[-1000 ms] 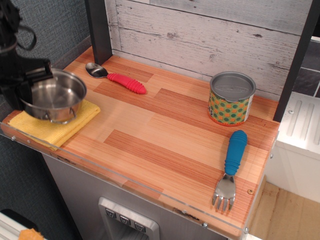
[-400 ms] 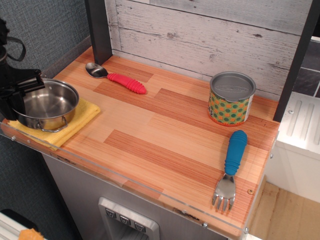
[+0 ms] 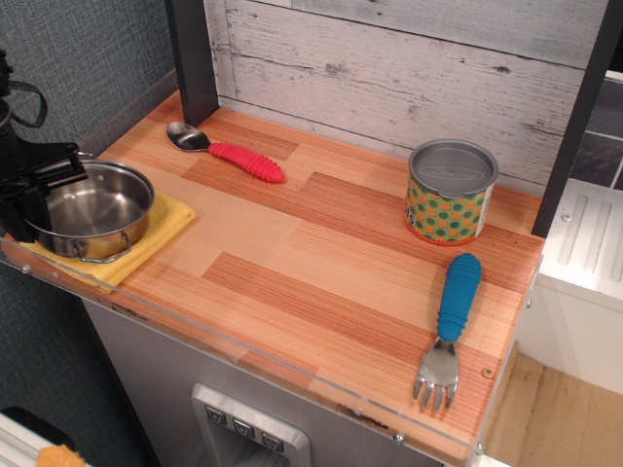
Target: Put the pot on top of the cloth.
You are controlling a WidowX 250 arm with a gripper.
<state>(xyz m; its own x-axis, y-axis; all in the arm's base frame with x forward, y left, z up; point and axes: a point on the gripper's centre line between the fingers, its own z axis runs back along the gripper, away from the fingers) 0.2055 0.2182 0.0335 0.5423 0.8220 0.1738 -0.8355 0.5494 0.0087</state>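
Note:
The shiny steel pot (image 3: pixel 94 208) sits upright on the yellow cloth (image 3: pixel 167 218) at the left front corner of the wooden counter. The cloth shows around the pot's right and front sides. My black gripper (image 3: pixel 41 181) is at the far left edge of the view, at the pot's left rim. It looks shut on that rim, with its fingers pointing down on either side of it.
A spoon with a red handle (image 3: pixel 230 152) lies at the back left. A green-orange patterned tin can (image 3: pixel 450 192) stands at the back right. A fork with a blue handle (image 3: pixel 450 326) lies at the front right. A clear plastic lip (image 3: pixel 243 350) runs along the counter's front edge.
The gripper has lowered the pot down and to the left. The pot was tilted above the cloth and now rests level on it.

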